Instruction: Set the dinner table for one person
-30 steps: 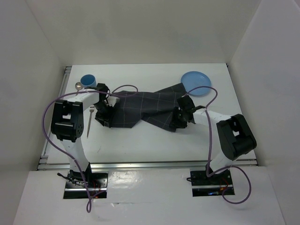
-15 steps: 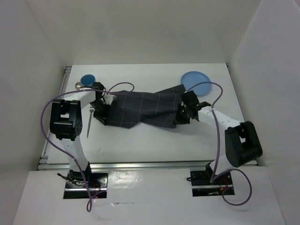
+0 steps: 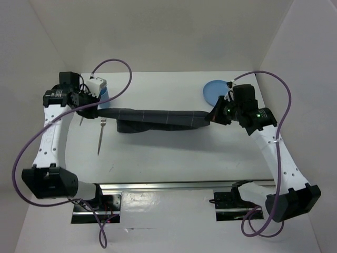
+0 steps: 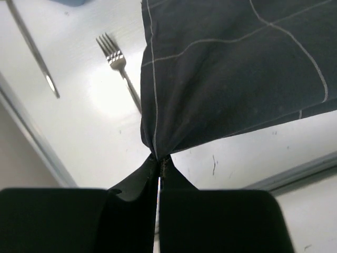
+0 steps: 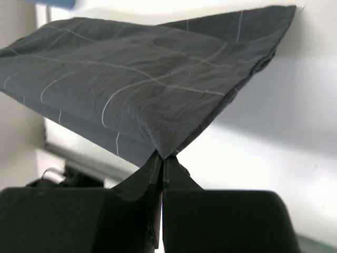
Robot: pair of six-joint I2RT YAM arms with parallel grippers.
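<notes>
Both my arms reach out over the white tabletop [image 3: 174, 155], a dark grey checked placemat [image 3: 158, 117] pulled into a long narrow band between them and lifted off the surface. My left fingers [image 3: 99, 108] are closed tight on the cloth's end at 9 o'clock in the overhead view. My left wrist camera shows the two black tips [image 4: 157, 162] pressed together on a bunched corner, the placemat [image 4: 231, 74] fanning away from them toward 1 o'clock. My right fingers [image 3: 213, 117] are likewise pinched shut on the opposite end at 3 o'clock. In my right wrist view the tips [image 5: 161, 161] meet on a corner and the fabric [image 5: 142, 95] spreads upward in a double layer, its thin pale check lines plain to see. A fork [image 3: 100, 138] lies flat on the tabletop at 6 o'clock from the cloth's left end, tines toward the far wall; from the left wrist it shows just beside the hanging edge [image 4: 118, 60], with a spoon [image 4: 31, 47] lying apart from it nearer the silver rail. A blue cup [image 3: 103, 98] stands partly hidden behind my left wrist at the 10 o'clock corner. A blue plate [image 3: 213, 90] sits at 1 o'clock, just beyond my right wrist. Purple cables loop above both arms.
</notes>
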